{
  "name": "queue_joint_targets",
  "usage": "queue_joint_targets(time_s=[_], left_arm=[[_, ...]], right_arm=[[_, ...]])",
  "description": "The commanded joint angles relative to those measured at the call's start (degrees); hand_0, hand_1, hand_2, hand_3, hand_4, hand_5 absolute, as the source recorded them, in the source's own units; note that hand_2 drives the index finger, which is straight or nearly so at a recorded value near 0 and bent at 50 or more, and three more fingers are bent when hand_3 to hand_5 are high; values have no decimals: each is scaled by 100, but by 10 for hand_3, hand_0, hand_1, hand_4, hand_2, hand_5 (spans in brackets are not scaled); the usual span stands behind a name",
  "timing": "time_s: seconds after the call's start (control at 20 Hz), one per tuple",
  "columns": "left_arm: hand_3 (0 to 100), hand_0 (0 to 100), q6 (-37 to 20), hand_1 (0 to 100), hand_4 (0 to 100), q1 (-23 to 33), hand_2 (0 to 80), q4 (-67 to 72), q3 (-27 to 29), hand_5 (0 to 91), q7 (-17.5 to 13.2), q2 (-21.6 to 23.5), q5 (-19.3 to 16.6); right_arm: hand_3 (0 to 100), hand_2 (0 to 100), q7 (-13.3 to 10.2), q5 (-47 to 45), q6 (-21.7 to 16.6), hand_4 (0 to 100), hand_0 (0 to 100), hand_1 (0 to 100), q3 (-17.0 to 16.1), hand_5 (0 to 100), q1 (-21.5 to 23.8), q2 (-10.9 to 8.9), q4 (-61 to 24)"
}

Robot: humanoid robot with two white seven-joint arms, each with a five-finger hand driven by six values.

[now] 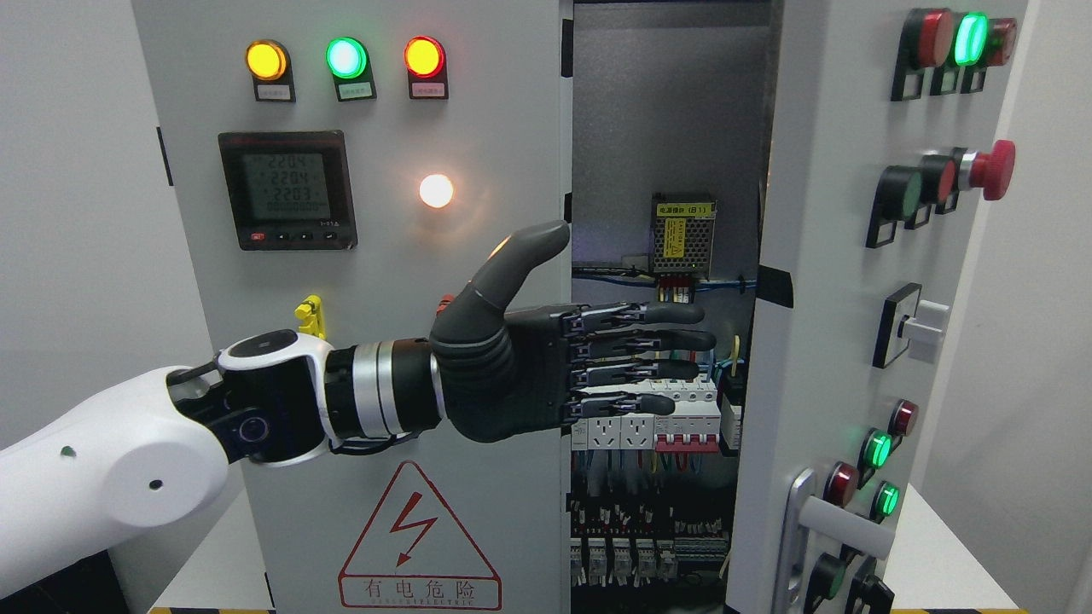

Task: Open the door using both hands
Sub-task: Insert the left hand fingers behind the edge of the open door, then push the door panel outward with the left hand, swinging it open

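Note:
A grey electrical cabinet fills the head view. Its left door [375, 281] is closed and carries four lit lamps, a meter and a red warning triangle. The right door [845, 281] stands swung open toward me, showing its edge, its buttons and a silver handle [840, 520] at the bottom. Between them the interior [657, 384] shows breakers and wiring. My left hand [589, 341] reaches in from the lower left, flat, with fingers [665, 341] stretched straight across the gap toward the right door's edge and thumb raised. It holds nothing. The right arm does not show.
A red emergency button [994, 169] and a rotary switch [917, 324] stick out from the open door's face. A yellow latch [311, 314] sits on the left door above my wrist. A white tabletop [947, 554] lies under the cabinet.

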Motion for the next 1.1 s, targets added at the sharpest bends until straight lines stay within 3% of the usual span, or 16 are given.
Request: queue_joint_targets(time_s=[0.0,0.2,0.4,0.7,1.05], left_arm=[[0,0,-3,0,31,-56,0,22,36,0,68,-929,254],[0,0,-12,0,31,-56,0,101,36,0,401,-1131,360],[0,0,-21,0,31,-56,0,110,36,0,472,-1246,360],[0,0,-30,0,32,-56,0,145,62,0,1007,-1527,351],[0,0,-30,0,31,-65,0,206,141,0,1385,-1861,325]], right_arm=[[0,0,-2,-141,-2,0,0,0,0,0,-4,0,2],[0,0,-2,-141,-2,0,0,0,0,0,5,0,2],[0,0,-2,-141,-2,0,0,0,0,0,5,0,2],[0,0,-2,-141,-2,0,0,0,0,0,-4,0,2],[0,0,-2,-141,7,0,0,0,0,0,-4,0,2]])
